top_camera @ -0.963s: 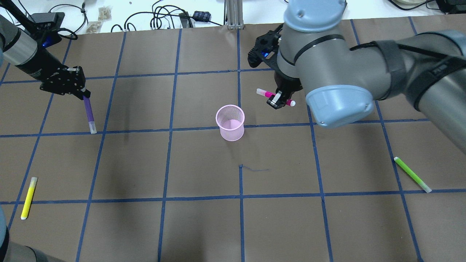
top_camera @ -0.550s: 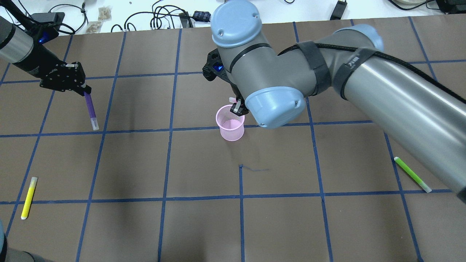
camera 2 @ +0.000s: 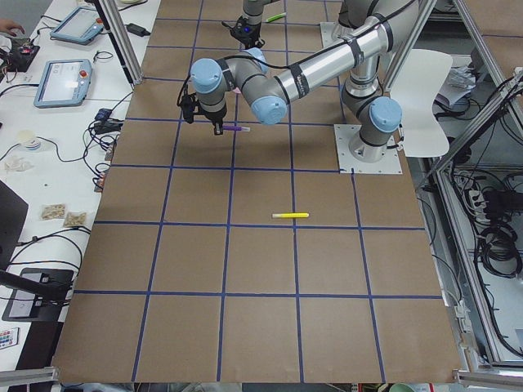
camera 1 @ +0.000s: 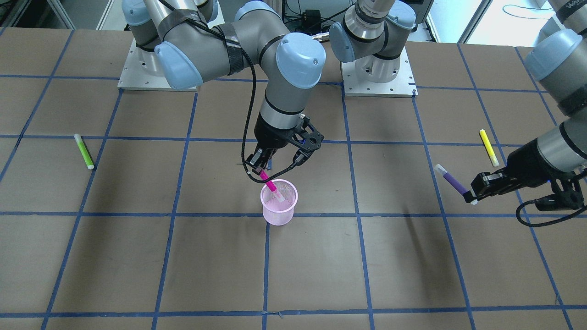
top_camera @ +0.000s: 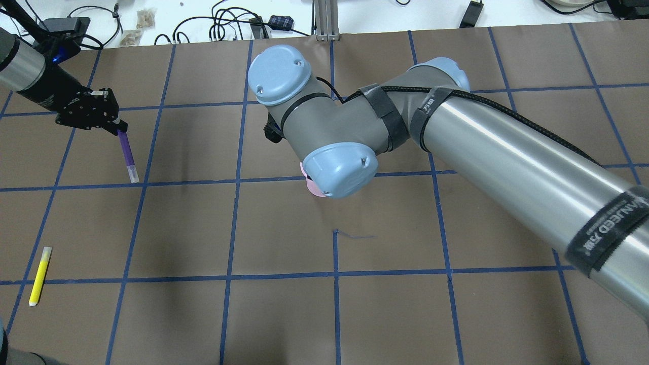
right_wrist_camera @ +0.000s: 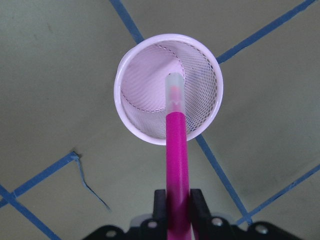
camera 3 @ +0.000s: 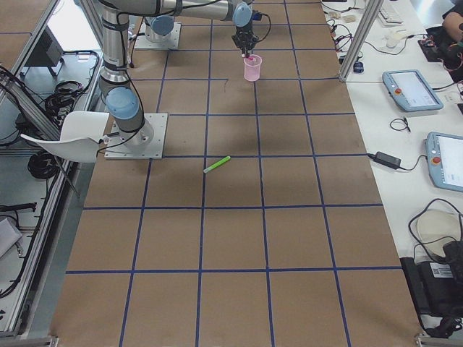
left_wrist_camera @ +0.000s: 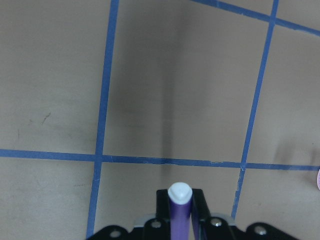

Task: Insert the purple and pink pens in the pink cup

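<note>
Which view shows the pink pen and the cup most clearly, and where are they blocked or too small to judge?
Right wrist view: sharpest, pink pen and pink cup fill the frame in even light. Front-facing view: both clear, no glare. Overhead view: the right arm covers them, only a pink sliver of cup shows. Exterior right view: cup tiny, pen hardly discernible.

The cup [camera 1: 279, 211] stands mid-way on the surface [camera 1: 137, 256]. My right pincer [camera 1: 259, 167] hangs just above its rim on my side, the first pen [camera 1: 268, 182] slanting down, tip in the cup's mouth. My left pincer [camera 1: 472, 195], well apart leftward, holds the second pen [camera 1: 451, 180] off the surface. The third pen [camera 1: 489, 147] lies nearer me; the fourth pen [camera 1: 84, 151] far right.
</note>
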You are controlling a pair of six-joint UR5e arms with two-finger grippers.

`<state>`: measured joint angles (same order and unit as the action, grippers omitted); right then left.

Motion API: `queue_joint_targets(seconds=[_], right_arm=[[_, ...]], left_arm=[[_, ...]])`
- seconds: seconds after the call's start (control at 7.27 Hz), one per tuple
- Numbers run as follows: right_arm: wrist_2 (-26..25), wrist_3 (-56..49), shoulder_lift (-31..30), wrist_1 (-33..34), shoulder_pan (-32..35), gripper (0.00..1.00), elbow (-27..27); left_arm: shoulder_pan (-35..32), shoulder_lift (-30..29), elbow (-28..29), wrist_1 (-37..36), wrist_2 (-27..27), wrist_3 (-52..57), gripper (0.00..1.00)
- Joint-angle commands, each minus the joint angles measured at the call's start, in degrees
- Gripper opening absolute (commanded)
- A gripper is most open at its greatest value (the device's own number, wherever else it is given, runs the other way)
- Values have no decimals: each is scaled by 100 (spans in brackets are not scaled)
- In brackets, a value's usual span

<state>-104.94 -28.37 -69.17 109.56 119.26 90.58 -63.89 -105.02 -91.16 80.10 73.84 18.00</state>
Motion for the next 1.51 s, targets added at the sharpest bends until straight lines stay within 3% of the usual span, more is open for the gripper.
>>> queue_joint_targets(seconds=[0.0, 0.28, 0.55, 0.69, 0.83, 0.96, 1.1, 1.24, 1.38], right_arm=[[-35, 7, 1, -13, -25, 100, -40], [26, 42, -244, 48, -409, 100, -154], [253, 60, -876, -22, -1339, 100, -471], [264, 391, -1114, -74, -1796, 100, -463], [708, 524, -1325, -197, -2123, 100, -445], [1426, 978, -1553, -668, -2483, 99, -445], [1789, 1914, -1808, -1177, -2800, 99, -428], [1811, 2141, -1950, -1426, -2829, 99, -332], [1785, 2482, -2055, -1411, -2890, 100, -148]], left_arm=[[8, 86, -7, -117, -256, 28, 0], [0, 279, 10, -249, -291, -60, 0], [-97, 621, -60, -249, -335, -514, 0], [-132, 745, -138, -258, -509, -865, 0], [-306, 868, -165, -310, -963, -1060, 0], [-682, 956, -174, -850, -1037, -1253, 0], [-1173, 939, -183, -1508, -995, -1638, 0], [-1683, 809, -209, -2359, -768, -2242, 0], [-2193, 755, -253, -2855, -139, -2701, 0]])
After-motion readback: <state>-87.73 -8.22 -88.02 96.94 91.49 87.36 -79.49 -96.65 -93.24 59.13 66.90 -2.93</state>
